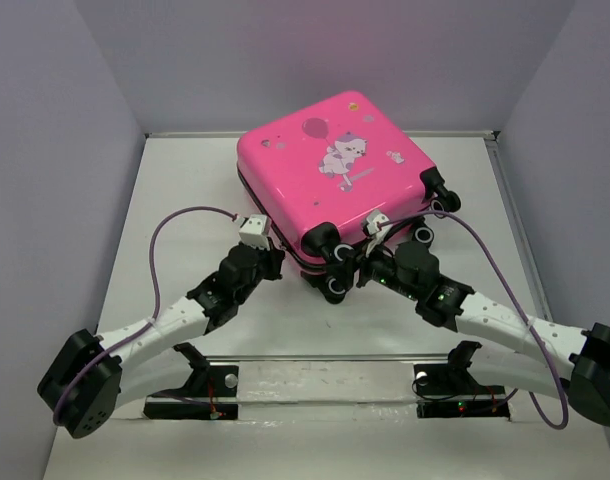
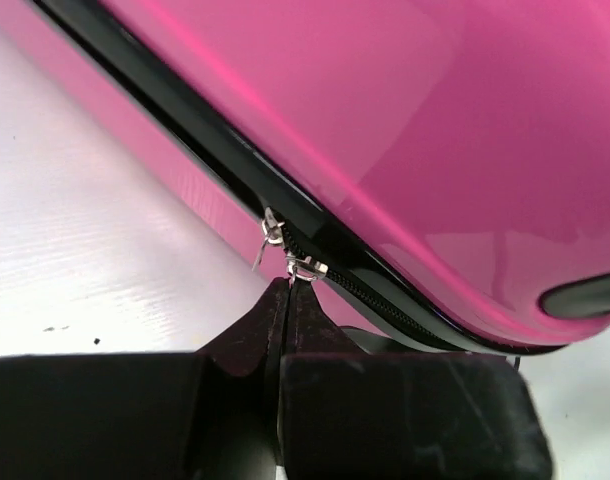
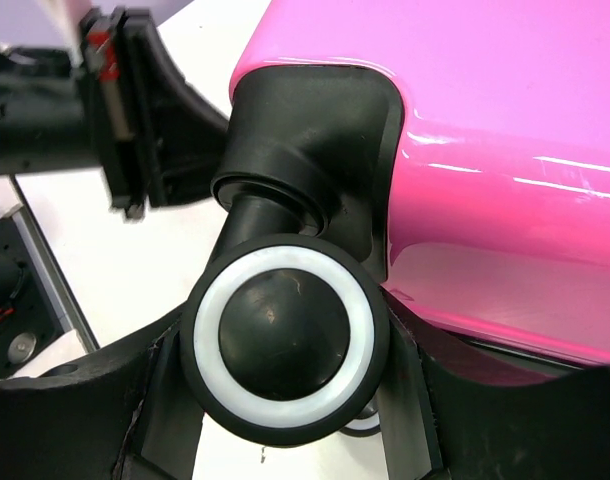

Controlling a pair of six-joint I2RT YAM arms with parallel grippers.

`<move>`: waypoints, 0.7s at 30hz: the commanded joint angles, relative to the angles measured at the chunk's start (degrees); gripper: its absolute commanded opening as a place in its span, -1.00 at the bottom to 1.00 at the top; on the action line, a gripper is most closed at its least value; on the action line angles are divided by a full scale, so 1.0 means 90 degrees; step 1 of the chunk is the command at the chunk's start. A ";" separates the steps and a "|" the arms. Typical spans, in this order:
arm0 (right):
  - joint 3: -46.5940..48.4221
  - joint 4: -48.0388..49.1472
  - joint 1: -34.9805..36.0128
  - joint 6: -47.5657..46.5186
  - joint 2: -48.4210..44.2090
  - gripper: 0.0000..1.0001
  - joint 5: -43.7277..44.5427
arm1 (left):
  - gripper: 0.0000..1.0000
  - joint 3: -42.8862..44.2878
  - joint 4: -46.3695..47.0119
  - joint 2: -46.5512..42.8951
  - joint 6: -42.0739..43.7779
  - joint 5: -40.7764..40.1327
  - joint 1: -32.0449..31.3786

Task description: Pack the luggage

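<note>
The luggage point(image 1: 335, 165) lies zipped-flat near the tabletop's far edge. Left gripper point(image 2: 288, 288) pinches tight on the zipper pull point(image 2: 303, 267), likely to run it along. Right gripper point(image 1: 355, 268) clamps a wheel point(image 3: 285, 340), bracing the case.

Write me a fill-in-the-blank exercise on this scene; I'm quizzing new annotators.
The luggage lies on the table with its shell ____, not open.
The left gripper pinches the zipper pull on the luggage's ____ zipper band.
The right gripper straddles a black wheel with a ____ ring.
Missing words: closed, black, white.
</note>
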 commanded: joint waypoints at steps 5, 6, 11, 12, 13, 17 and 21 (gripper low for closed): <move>-0.0080 -0.0114 0.0028 0.0284 -0.0582 -0.86 -0.0130 | -0.88 0.0776 -0.0260 0.0445 -0.0547 -0.2457 0.0749; -0.0080 -0.0114 0.0028 0.0294 -0.0573 -0.86 -0.0188 | -0.89 0.0912 -0.0309 0.0542 -0.0586 -0.2642 0.0779; 0.0027 0.0110 0.0174 0.0352 -0.0212 -0.86 -0.0413 | -0.40 0.0719 -0.0183 -0.0050 -0.1064 -0.2098 0.0798; 0.0134 0.0139 0.0320 0.0333 -0.0028 -0.86 -0.0384 | -0.19 0.0534 -0.0202 -0.0546 -0.1142 -0.1875 0.0798; 0.0193 0.0178 0.0408 0.0323 0.0081 -0.86 -0.0374 | 0.02 0.0455 -0.0260 -0.0812 -0.1153 -0.1767 0.0798; 0.0710 0.0442 0.0974 0.0275 0.0791 -0.86 -0.0326 | 0.46 0.0512 -0.1060 -0.2285 -0.1309 -0.1610 0.0808; 0.1589 0.0433 0.1629 0.0128 0.1653 -0.47 0.0103 | 0.54 0.1009 -0.1831 -0.2903 -0.1300 -0.1512 0.0808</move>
